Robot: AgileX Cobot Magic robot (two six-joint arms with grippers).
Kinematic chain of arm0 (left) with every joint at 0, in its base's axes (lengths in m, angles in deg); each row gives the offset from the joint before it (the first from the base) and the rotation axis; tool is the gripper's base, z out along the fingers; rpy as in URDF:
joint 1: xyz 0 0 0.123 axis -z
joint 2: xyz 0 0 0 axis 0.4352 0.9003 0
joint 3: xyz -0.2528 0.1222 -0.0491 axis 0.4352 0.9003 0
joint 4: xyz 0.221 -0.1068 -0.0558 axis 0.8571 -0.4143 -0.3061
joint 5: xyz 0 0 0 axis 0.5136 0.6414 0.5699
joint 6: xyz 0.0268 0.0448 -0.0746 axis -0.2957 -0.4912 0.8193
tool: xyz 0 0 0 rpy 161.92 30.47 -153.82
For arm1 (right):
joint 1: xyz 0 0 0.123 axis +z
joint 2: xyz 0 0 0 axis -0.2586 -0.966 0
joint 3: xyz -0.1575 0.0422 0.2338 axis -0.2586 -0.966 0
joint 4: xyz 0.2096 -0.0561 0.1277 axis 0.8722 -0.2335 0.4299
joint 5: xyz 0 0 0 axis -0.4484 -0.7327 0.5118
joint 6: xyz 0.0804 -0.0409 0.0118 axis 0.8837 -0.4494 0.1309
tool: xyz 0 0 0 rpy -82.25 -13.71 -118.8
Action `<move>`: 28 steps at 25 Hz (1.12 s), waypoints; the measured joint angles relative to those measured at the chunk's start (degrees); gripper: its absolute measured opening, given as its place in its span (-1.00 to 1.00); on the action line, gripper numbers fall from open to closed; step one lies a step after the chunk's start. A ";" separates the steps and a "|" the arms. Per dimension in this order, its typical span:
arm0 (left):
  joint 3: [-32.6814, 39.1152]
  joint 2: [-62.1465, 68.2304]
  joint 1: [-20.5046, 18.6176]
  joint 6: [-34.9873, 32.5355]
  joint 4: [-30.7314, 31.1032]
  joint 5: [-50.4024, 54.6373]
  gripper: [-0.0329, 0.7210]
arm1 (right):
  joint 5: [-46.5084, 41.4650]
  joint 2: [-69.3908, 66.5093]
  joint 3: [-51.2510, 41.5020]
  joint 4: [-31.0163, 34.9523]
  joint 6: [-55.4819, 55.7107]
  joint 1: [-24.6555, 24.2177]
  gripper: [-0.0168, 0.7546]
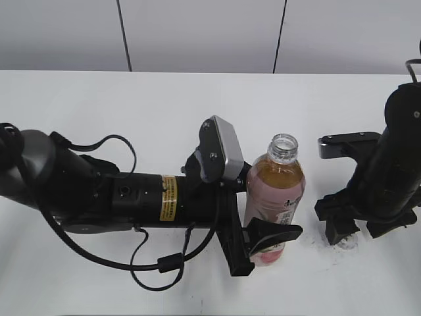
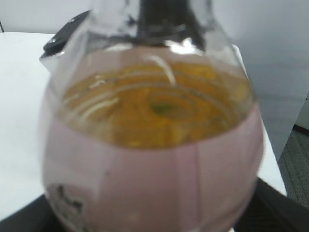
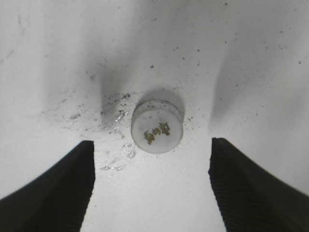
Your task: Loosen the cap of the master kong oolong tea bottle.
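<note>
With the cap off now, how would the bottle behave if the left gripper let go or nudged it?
The bottle is open-mouthed and nearly full of tea, so it is probably bottom-heavy, yet any tilt could spill. Its thin clear plastic likely flexes under the left gripper.

I see the master kong oolong tea bottle (image 1: 275, 197) upright near the middle of the white table (image 1: 131, 105), its open mouth unobstructed from above. My left gripper (image 1: 266, 240) clamps its lower body, blocking its left and near sides. To the right, the cap (image 3: 156, 126) lies on the table between the spread fingers (image 3: 53, 188) of my right gripper (image 3: 152, 186), untouched, with room either side. The far table is bare.
</note>
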 joint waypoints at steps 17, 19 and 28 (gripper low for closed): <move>0.24 -2.24 -6.15 10.38 12.64 0.88 0.40 | -0.84 1.91 0.00 -0.01 -0.65 0.00 0.48; 0.24 -2.24 -6.21 11.24 14.94 0.57 0.40 | -0.89 1.91 0.00 -0.01 -0.71 0.00 0.48; 0.47 -3.15 -8.49 16.52 20.42 0.51 0.40 | -1.35 1.91 0.00 -0.01 -1.05 0.00 0.48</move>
